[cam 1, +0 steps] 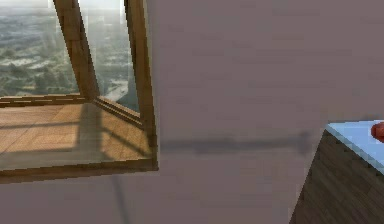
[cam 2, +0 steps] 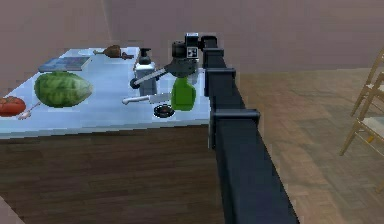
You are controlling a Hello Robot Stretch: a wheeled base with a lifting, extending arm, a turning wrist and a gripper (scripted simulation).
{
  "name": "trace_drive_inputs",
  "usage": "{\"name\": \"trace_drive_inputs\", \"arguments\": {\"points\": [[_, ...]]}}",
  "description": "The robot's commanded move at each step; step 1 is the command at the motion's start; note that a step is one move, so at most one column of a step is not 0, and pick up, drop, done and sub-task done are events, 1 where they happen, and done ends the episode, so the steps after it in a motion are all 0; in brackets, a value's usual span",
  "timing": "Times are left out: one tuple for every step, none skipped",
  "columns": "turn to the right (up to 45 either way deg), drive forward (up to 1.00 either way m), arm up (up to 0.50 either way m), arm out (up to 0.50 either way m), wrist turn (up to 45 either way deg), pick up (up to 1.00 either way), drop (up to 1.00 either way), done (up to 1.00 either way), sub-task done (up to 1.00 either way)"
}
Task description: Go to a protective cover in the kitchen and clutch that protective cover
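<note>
Direction mattered: you had the tool (cam 2: 172, 68) near the counter's (cam 2: 100, 112) right edge by a green object (cam 2: 183, 95), whether it held anything unclear, and a flat grey slab (cam 2: 66, 65), possibly the protective cover, toward the far-left corner.

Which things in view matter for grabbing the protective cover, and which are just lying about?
Job: gripper; counter; perhaps the flat grey thing, though I cannot tell it is the cover.
Lying about: green melon; red thing; bottle; small green thing; window.
</note>
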Motion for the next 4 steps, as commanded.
{"name": "trace_drive_inputs", "arguments": {"points": [[0.0,0.0,0.0,0.0,15.0,0.0,0.0,0.0,0.0],[0.0,0.0,-0.14,0.0,0.0,0.0,0.0,0.0,0.0],[0.0,0.0,0.0,0.0,0.0,1.0,0.0,0.0,0.0],[0.0,0.0,0.1,0.0,0.0,0.0,0.0,0.0,0.0]]}}
